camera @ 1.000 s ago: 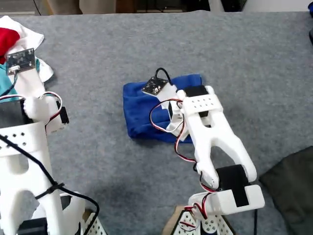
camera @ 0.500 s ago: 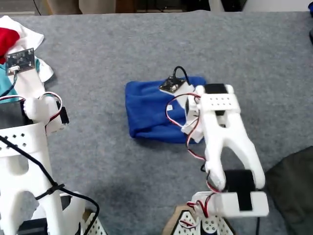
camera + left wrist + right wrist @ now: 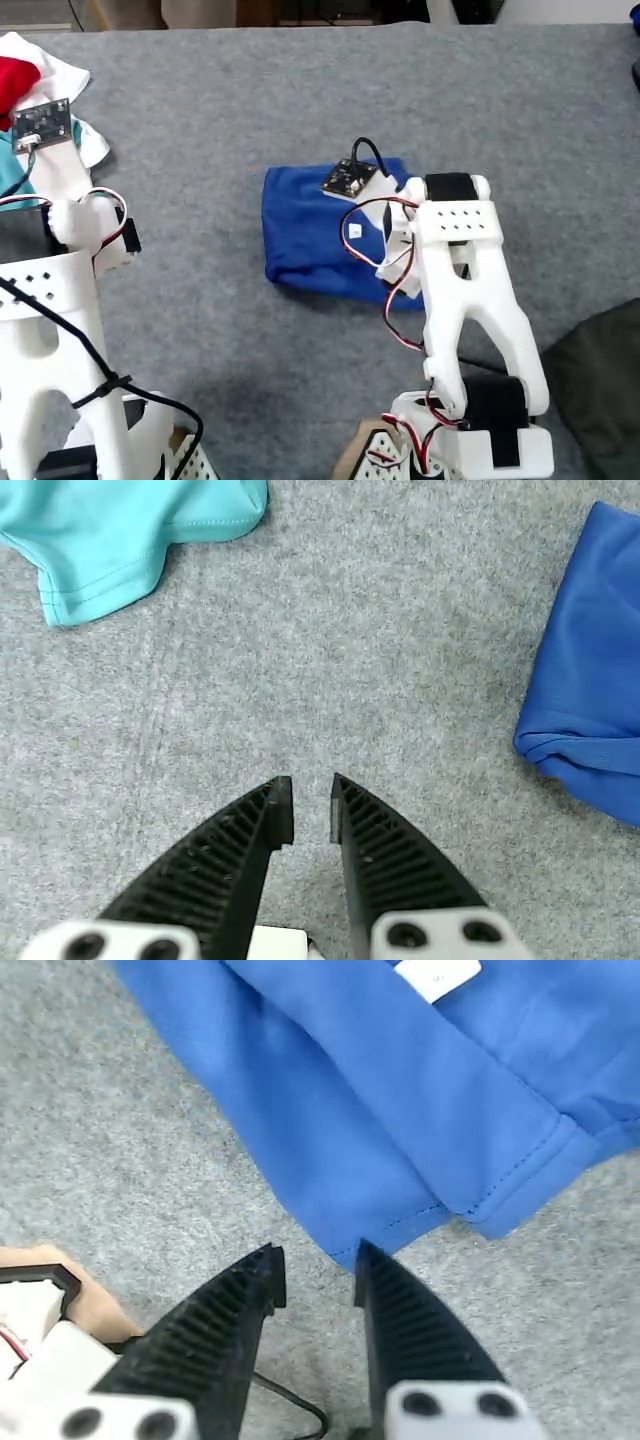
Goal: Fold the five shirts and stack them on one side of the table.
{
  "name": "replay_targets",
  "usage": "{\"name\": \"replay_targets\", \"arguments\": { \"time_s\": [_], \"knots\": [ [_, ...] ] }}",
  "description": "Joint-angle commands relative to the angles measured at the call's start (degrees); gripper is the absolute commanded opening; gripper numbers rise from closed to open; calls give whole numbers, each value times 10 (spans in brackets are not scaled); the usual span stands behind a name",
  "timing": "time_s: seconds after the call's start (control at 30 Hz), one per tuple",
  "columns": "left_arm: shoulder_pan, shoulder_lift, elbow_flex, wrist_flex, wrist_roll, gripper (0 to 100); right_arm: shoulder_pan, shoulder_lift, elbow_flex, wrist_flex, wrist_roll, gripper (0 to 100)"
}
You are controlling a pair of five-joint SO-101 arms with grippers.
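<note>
A folded blue shirt (image 3: 310, 235) lies mid-table, with a white label (image 3: 352, 231) on top. The right arm (image 3: 455, 230) hangs over its right part. In the right wrist view my right gripper (image 3: 315, 1265) is open by a small gap at the blue shirt's (image 3: 400, 1110) hem, a corner of the cloth beside one fingertip and carpet showing between the fingers. My left gripper (image 3: 312, 810) hovers over bare carpet, open by a narrow gap with nothing in it, between the teal shirt (image 3: 120, 530) and the blue shirt (image 3: 590, 670).
A pile of white (image 3: 60, 70), red (image 3: 15, 80) and teal (image 3: 12, 165) shirts lies at the far left corner. A dark shirt (image 3: 600, 380) lies at the near right edge. The left arm (image 3: 55, 300) stands at the near left.
The right arm has swung to the right and risen a little, and the blue shirt has slid a little to the right with it. The left arm has not moved.
</note>
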State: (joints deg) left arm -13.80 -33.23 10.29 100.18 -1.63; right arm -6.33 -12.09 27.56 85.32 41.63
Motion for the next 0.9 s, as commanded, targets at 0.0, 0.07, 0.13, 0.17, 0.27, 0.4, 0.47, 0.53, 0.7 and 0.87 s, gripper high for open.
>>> {"name": "replay_targets", "arguments": {
  "time_s": [0.0,0.07,0.13,0.17,0.27,0.4,0.47,0.53,0.7,0.87],
  "knots": [
    [-1,-15,1,5,-1,84,-7,-29,-58,-1,8,157],
    [-1,-15,1,5,-1,84,-7,-27,-80,-18,8,158],
    [-1,-15,1,5,-1,84,-9,-8,-96,-47,9,158],
    [-1,-15,1,5,-1,83,-15,10,-106,-56,6,158],
    [-1,-15,1,5,-1,83,-26,97,-148,-63,1,158],
    [-4,-15,1,5,-1,83,-27,218,-239,-62,-28,157],
    [-4,-15,2,5,-1,83,-28,267,-275,-60,-33,156],
    [-3,-15,2,5,-1,83,-31,305,-298,-60,-36,143],
    [-1,-15,2,5,0,83,-30,361,-311,-60,-36,3],
    [-1,-15,2,5,0,83,-28,341,-317,-21,-35,5]
  ]
}}
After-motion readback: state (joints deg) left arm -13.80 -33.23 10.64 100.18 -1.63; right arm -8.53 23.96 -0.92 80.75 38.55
